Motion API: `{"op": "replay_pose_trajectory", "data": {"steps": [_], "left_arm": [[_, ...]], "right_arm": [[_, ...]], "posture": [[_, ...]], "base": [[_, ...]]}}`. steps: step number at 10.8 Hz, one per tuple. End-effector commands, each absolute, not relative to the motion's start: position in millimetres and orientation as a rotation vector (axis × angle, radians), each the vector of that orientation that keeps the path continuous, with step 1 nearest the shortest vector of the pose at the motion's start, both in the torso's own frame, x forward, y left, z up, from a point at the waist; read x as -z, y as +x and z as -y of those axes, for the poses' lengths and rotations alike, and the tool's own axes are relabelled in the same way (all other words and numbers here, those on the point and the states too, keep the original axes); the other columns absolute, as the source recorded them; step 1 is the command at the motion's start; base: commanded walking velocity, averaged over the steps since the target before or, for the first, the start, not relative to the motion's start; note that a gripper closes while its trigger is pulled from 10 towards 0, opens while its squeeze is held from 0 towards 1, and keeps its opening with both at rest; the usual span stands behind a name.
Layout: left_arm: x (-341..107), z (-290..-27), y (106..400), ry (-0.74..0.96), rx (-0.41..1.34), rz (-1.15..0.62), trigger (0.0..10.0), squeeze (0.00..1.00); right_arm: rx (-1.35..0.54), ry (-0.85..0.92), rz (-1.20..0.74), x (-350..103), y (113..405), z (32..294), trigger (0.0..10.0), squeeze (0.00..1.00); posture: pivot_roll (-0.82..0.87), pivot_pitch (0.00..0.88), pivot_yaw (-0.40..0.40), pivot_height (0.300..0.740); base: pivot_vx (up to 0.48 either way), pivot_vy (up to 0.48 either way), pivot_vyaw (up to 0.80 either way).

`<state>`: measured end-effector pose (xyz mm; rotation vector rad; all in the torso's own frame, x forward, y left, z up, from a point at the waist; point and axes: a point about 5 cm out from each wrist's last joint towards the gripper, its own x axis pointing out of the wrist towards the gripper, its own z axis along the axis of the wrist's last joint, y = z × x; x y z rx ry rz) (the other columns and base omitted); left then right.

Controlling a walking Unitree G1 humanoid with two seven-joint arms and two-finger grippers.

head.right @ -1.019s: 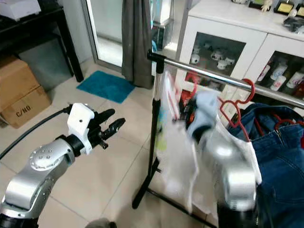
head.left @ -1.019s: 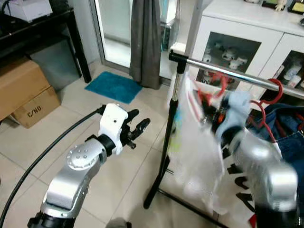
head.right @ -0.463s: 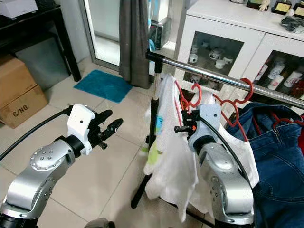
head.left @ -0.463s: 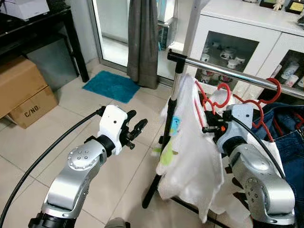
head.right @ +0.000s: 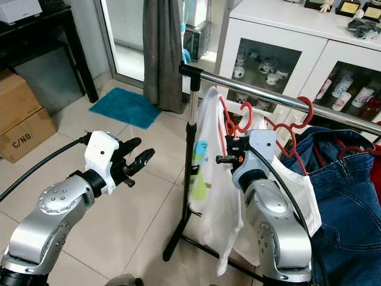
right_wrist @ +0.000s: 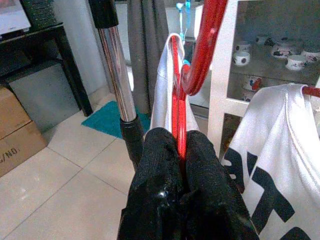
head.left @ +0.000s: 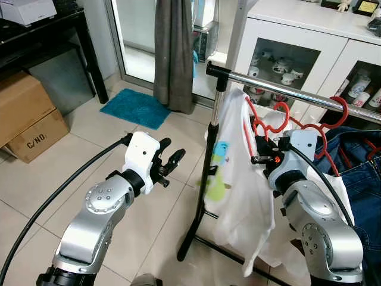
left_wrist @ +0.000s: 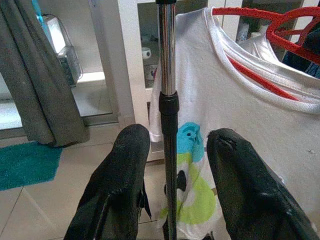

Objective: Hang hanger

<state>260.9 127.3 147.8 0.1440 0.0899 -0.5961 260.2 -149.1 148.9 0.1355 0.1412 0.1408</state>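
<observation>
A red hanger carries a white T-shirt with a blue and green print. My right gripper is shut on the hanger's red wire below its hook. The hook sits just under the chrome rail of the clothes rack, near the rail's left end. I cannot tell whether it touches the rail. My left gripper is open and holds nothing, out to the left of the rack's upright pole.
More red hangers hang on the rail to the right, with a lettered white shirt and blue jeans. A white glass-door cabinet stands behind. To the left are a grey curtain, blue mat, cardboard boxes and bare tiles.
One second ago the right arm and the shirt were blurred in motion. Now the arm is still, at about the same height by the rail, and the shirt hangs straight. The left arm has not moved.
</observation>
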Motion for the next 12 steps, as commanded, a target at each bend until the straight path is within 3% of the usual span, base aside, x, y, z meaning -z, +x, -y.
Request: {"op": "replay_pose_trajectory", "data": {"steps": [1,3,8,12], "left_arm": [[-147.2,-128.1,261.9,0.150,0.589,-0.095,10.0,0.00],[-147.5,-128.1,262.2,0.150,0.592,-0.094,10.0,0.00],[-149.8,-128.5,264.9,0.157,0.594,-0.089,10.0,0.00],[-148.2,-125.9,264.1,0.151,0.599,-0.089,10.0,0.00]], "right_arm": [[-0.143,0.144,-0.138,-149.3,259.7,148.7,1.7,0.00],[-0.152,0.152,-0.132,-150.3,259.6,145.7,2.2,0.00],[-0.160,0.147,-0.118,-151.1,262.0,141.5,0.6,0.00],[-0.167,0.138,-0.118,-150.7,262.5,139.3,0.4,0.00]], "posture": [[0.07,0.034,-0.032,0.740],[0.07,0.037,-0.033,0.740],[0.07,0.035,-0.030,0.740],[0.07,0.027,-0.037,0.740]], "base": [[0.000,0.000,0.00],[0.000,0.000,0.00],[-0.161,0.000,0.00],[-0.266,0.000,0.00]]}}
